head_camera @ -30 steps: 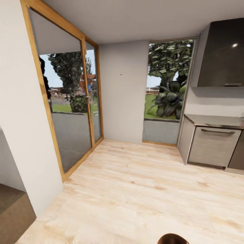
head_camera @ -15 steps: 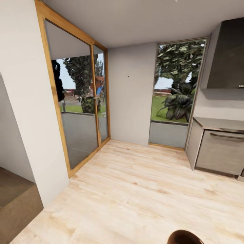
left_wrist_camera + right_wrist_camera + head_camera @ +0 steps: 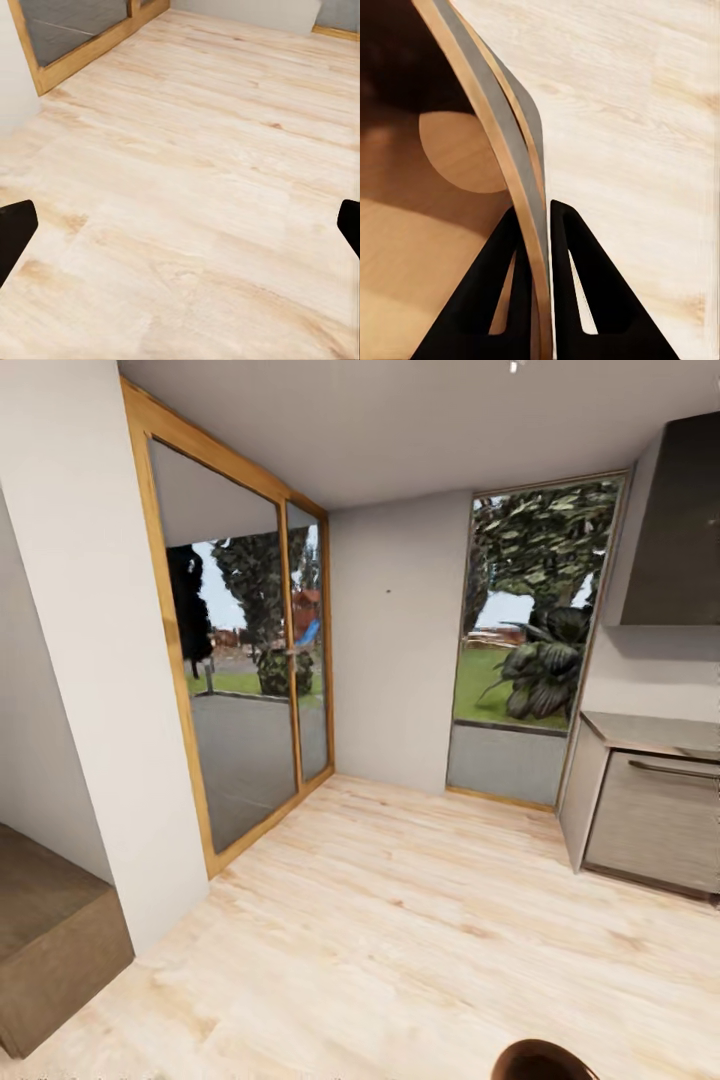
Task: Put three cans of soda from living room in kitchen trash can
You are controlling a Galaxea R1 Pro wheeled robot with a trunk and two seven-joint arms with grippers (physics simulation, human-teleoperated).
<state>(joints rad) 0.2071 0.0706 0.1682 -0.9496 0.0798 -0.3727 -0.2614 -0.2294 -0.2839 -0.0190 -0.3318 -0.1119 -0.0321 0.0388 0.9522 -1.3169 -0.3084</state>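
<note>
The tash can's brown rim (image 3: 541, 1061) peeks in at the bottom edge of the head view. In the right wrist view my right gripper (image 3: 540, 214) is shut on its wall (image 3: 514, 172), one finger inside and one outside; the tan-brown inside (image 3: 427, 195) and the round bottom show, with nothing lying in the part I see. My left gripper (image 3: 180, 232) is open over bare light wood floor (image 3: 195, 150), its black fingertips (image 3: 15, 229) far apart with nothing between them. The cans of soda are out of view.
Wood-framed glass doors (image 3: 250, 680) stand at the left behind a white wall pier (image 3: 90, 710). A low brown ledge (image 3: 50, 930) lies at the bottom left. A tall window (image 3: 530, 640) is ahead. Grey cabinet and counter (image 3: 650, 810) are on the right.
The whole head picture has shifted: doors, window and cabinet slid right and the brown ledge came further into view, so the camera has turned left. The can's rim stays at the bottom edge.
</note>
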